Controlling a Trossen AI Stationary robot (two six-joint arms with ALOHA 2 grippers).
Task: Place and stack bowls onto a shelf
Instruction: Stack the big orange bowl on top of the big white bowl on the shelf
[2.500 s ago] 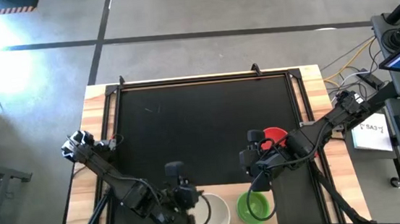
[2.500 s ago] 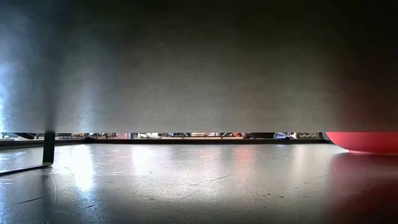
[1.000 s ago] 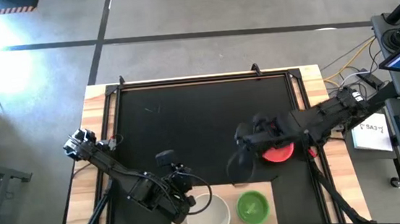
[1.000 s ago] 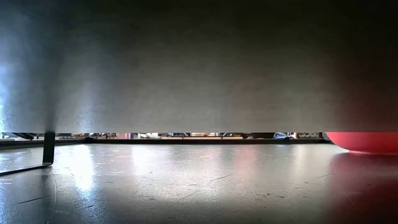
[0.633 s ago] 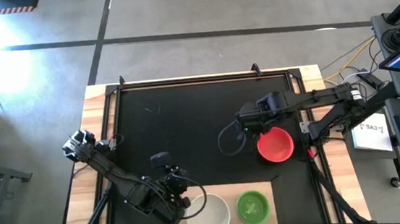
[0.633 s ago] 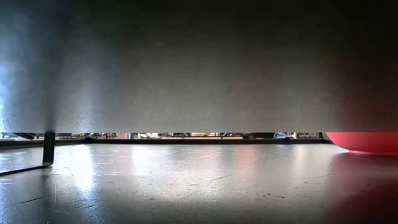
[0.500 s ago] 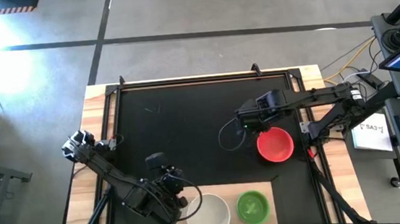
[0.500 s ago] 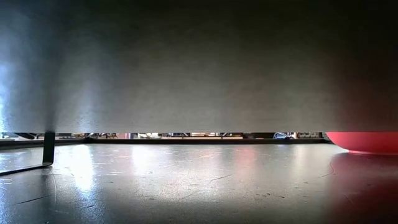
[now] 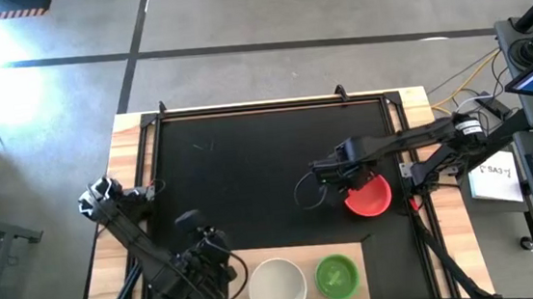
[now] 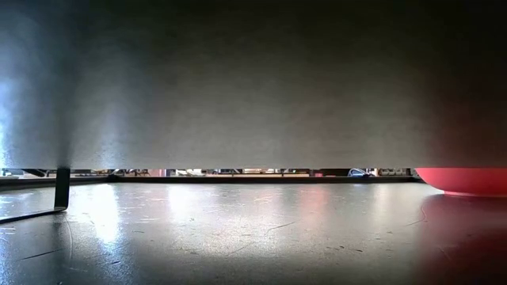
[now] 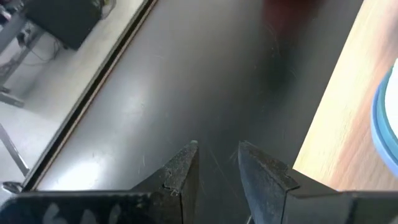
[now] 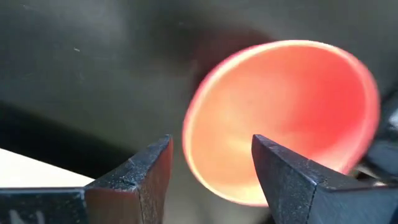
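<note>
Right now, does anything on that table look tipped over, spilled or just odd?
Nothing stands out. The white bowl and green bowl sit upright on the shelf; the red bowl sits upright on the black mat by the right claw.

No legible text, labels, brands or numbers on bowls, shelf or counter. White sheet (image 9: 499, 177) right of counter carries dark handwritten marks; characters look roughly like SA3, anything further too small to read.
</note>
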